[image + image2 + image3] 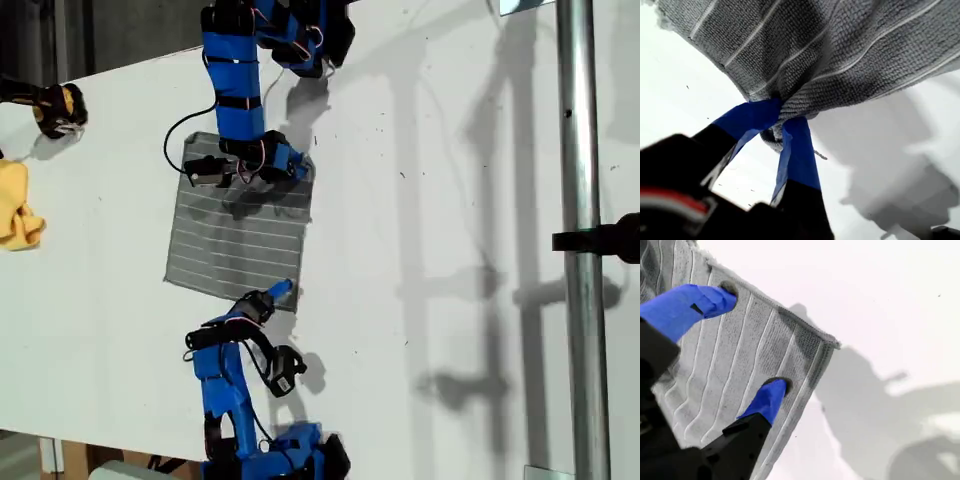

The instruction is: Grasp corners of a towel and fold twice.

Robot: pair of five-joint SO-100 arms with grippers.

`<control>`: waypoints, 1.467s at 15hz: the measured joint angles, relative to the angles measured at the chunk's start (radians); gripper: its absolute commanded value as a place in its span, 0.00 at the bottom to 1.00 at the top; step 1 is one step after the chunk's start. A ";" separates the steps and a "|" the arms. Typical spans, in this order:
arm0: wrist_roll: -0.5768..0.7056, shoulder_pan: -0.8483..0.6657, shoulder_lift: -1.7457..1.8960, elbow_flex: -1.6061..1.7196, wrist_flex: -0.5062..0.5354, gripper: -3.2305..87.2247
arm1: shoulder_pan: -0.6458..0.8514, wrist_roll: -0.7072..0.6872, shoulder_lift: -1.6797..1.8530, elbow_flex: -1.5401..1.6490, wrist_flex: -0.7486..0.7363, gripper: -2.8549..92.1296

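Here the towel (240, 235) looks soft and limp; my first tool (780, 117) pinches a corner (772, 137), while my second tool (747, 342) presses down spread wide on another corner (827, 347).

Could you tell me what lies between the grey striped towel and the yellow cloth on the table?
In the exterior view, only bare white tabletop lies between the grey striped towel and the crumpled yellow cloth; nothing stands there.
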 measured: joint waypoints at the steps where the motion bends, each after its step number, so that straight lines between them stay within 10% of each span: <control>1: -0.006 -0.012 -0.028 0.000 -0.003 0.35 | 0.000 0.000 0.000 0.000 0.000 0.03; 8: -0.026 -0.052 -0.207 -0.120 0.029 0.34 | 0.000 0.000 0.025 0.000 0.020 0.03; 14: -0.032 -0.052 -0.380 -0.359 0.175 0.01 | 0.000 0.002 0.049 0.000 0.025 0.03; 22: -0.029 -0.029 -0.347 -0.403 0.255 0.01 | 0.000 0.002 0.104 -0.002 0.043 0.03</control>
